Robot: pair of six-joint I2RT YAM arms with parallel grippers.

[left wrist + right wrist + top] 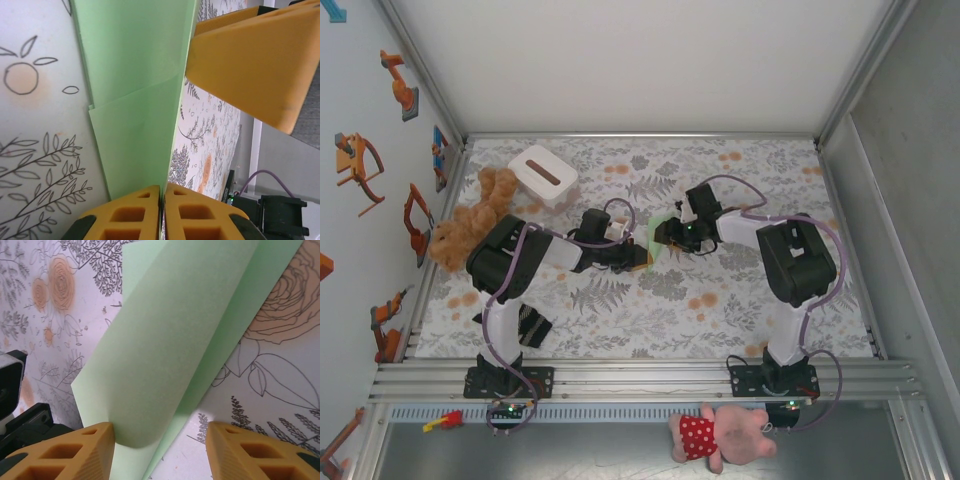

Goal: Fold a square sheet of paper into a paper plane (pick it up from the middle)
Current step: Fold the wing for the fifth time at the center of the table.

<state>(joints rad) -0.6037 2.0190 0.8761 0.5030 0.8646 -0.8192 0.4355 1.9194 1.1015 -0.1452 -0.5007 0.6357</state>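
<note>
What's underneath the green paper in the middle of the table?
The floral table cover runs under the green paper; its lifted flap hides the patch directly below.

Overhead rear view; wrist close-ups, shared paper [135,125]

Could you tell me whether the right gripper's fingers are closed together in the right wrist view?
No, the right gripper stands open, with a curled flap of the green paper between its fingers.
</note>
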